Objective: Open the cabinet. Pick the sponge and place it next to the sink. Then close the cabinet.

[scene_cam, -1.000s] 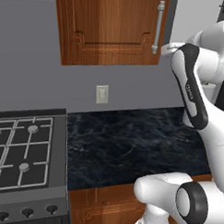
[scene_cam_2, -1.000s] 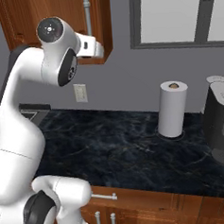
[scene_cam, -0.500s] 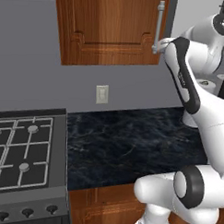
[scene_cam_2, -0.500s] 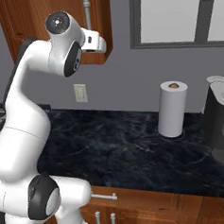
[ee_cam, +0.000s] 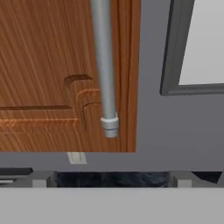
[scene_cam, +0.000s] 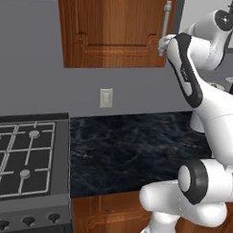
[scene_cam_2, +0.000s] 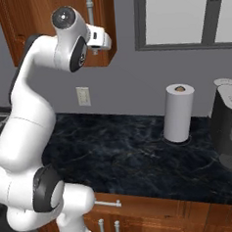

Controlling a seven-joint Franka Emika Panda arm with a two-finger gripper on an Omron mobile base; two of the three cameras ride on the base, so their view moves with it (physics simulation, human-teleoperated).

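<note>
cabinet (scene_cam: 112, 29): reddish-brown raised-panel door shut, silver bar handle (ee_cam: 104, 65) vertical | jaws: released wide, holding nothing, close before the handle's lower end

The arm rises from its base, elbow bent, forearm reaching up and forward; the wrist is held high with the hand turned level; the gripper (scene_cam_2: 104, 40) points straight ahead, jaws spread wide, nothing between them.

- grey wall (scene_cam: 34, 62) with white outlet (scene_cam: 106, 98)
- dark marble counter (scene_cam: 131, 152)
- gas stove (scene_cam: 20, 157) at left
- window (scene_cam_2: 179, 13) with dark frame
- wood drawer fronts (scene_cam_2: 159, 218) below
</note>
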